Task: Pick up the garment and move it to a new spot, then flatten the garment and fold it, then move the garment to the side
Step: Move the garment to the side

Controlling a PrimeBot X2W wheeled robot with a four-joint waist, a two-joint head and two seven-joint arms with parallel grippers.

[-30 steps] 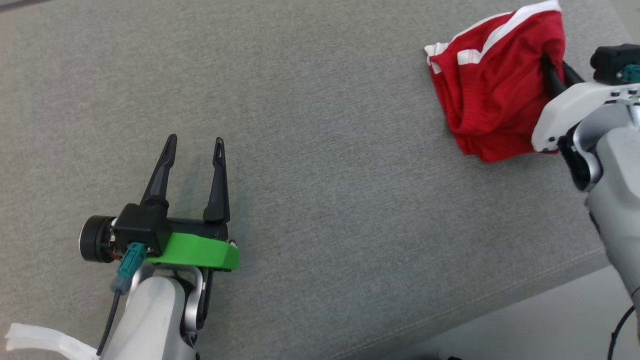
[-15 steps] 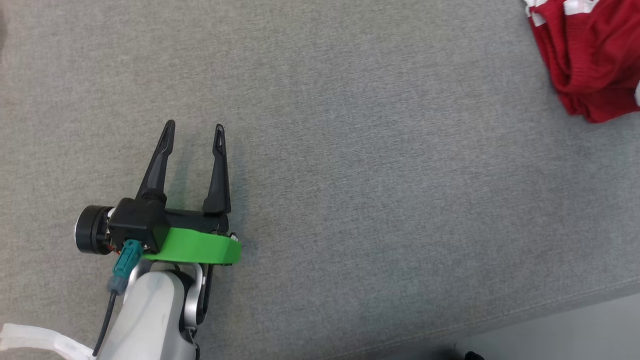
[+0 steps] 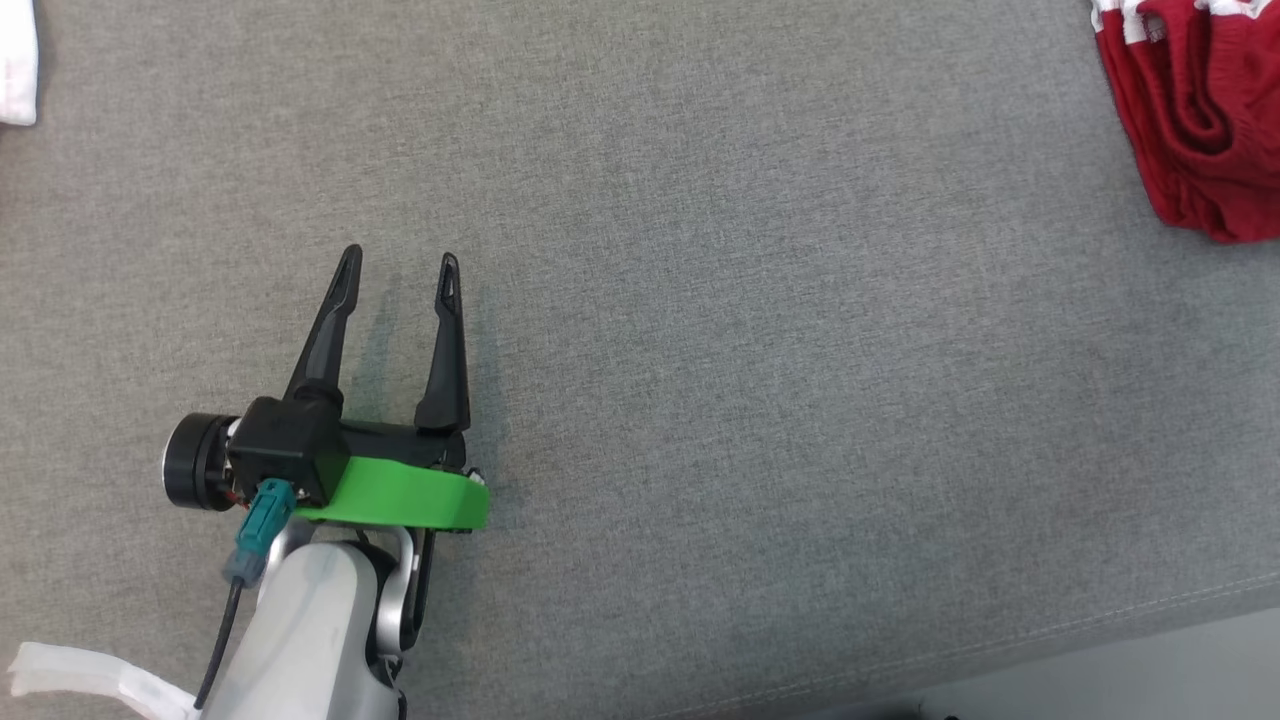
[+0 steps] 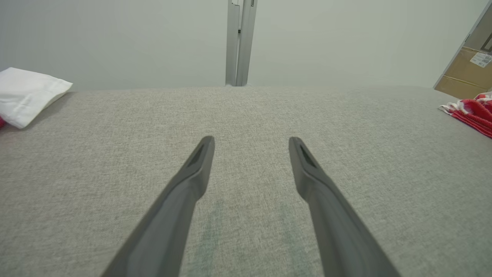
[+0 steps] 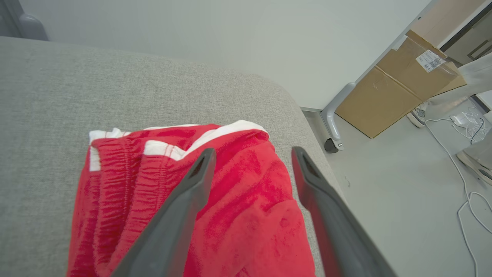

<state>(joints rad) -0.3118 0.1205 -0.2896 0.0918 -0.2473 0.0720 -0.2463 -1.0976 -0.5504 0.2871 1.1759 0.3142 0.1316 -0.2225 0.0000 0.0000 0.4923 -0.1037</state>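
Two grippers, both released. My left gripper (image 3: 400, 255) hovers empty over the grey cushion (image 3: 760, 380) at 8 o'clock in the head view. My right gripper (image 5: 253, 150) hangs, fingers spread, above the red garment (image 3: 1195, 130), which lies bunched at 2 o'clock near the cushion's edge.

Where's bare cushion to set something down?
Widest bare stretch of grey cushion lies between the left pincer and the red garment. Also free: ahead of that pincer, up to the white cloth. Crowded: the right corner, where the garment sits.
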